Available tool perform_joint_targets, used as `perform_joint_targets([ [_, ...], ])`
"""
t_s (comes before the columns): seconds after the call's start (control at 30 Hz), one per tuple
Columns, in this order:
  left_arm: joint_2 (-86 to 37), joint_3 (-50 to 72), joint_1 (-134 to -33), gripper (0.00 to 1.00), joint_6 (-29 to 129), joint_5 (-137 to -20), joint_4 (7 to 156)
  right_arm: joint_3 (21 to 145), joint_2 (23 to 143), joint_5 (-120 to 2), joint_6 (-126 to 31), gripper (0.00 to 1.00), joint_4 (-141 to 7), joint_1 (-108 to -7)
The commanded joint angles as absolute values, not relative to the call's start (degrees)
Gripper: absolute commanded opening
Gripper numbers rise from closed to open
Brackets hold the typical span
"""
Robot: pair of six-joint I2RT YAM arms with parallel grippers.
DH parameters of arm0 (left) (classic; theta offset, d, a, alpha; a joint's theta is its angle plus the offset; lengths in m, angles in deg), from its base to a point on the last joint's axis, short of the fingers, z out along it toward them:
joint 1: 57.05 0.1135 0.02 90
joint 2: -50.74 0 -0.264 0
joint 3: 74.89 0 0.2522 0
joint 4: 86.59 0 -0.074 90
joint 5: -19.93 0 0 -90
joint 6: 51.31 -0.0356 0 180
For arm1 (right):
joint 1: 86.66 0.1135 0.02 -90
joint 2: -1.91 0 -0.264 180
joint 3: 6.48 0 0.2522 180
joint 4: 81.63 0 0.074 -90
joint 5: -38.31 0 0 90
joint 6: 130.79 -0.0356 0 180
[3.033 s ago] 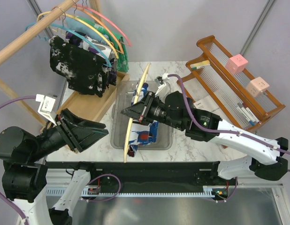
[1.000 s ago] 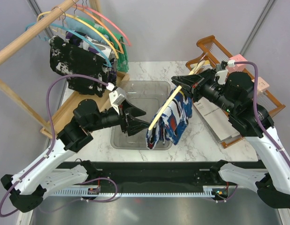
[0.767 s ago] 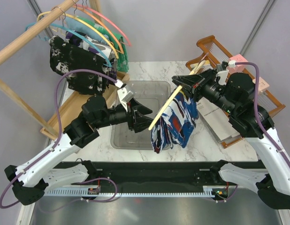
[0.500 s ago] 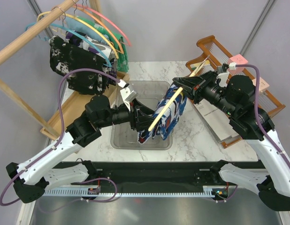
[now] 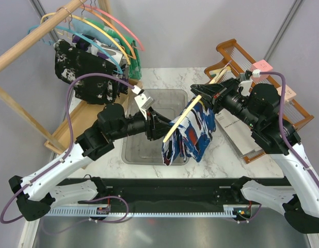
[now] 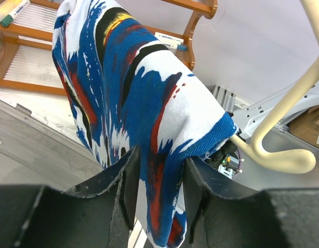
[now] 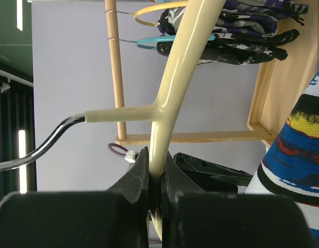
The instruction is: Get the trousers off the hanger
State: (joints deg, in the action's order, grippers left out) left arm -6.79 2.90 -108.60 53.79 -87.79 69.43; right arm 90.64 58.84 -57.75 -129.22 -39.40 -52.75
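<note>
The left arm stretches forward and to the right. The left gripper (image 6: 157, 173) is closing on a lower fold of the trousers (image 5: 193, 132). They drape over the hanger (image 5: 172, 132), which is held in the air. Seen from overhead, they cross the right edge of a grey tub (image 5: 144, 150). The right arm arches in from the right, with the right gripper (image 7: 157, 173) clamped on the hanger's bar. Beyond is a wooden rack (image 5: 229, 46) of pens (image 6: 172, 40), whose print is too small to read.

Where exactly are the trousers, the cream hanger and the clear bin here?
trousers (image 5: 193, 137), top view, middle of the hanging printed cloth.
hanger (image 7: 184, 51), right wrist view, on its cream bar.
bin (image 5: 164, 91), top view, on its far rim.
</note>
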Motion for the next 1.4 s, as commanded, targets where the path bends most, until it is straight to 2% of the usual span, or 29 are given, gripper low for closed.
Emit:
perform_joint_targets([
  [0.0,-7.53,6.10,-108.81,0.43,51.35,-83.52,71.21,91.84,56.05,-59.51,-132.20,0.00,-51.95,-52.56],
  [0.17,-9.28,6.63,-109.17,0.48,51.79,-83.43,71.12,91.22,55.79,-59.78,-132.72,0.00,-52.22,-52.65],
  [0.47,-11.22,9.00,-109.34,0.34,50.91,-79.04,69.37,90.78,55.08,-59.95,-133.17,0.00,-52.48,-52.65],
  [0.57,-11.48,10.32,-109.34,0.25,51.26,-77.46,68.75,89.91,54.29,-59.69,-133.43,0.00,-52.48,-52.56],
  [0.6,-11.48,10.85,-109.34,0.11,51.44,-77.11,68.66,89.29,53.86,-59.69,-133.43,0.00,-52.57,-52.65],
  [0.63,-11.39,11.81,-109.25,0.03,51.87,-76.67,68.31,88.94,53.59,-59.69,-133.69,0.00,-52.57,-52.56],
  [0.67,-11.39,12.51,-109.34,0.02,52.31,-75.45,68.05,88.50,52.89,-59.69,-133.87,0.00,-52.49,-52.56],
  [1.0,-9.90,19.81,-109.25,0.02,52.76,-70.78,65.59,84.54,48.58,-58.10,-133.17,0.00,-47.83,-52.56],
  [1.37,-15.79,37.38,-109.34,0.02,50.12,-66.38,63.83,78.83,46.56,-61.26,-132.38,0.00,-46.68,-52.56],
])
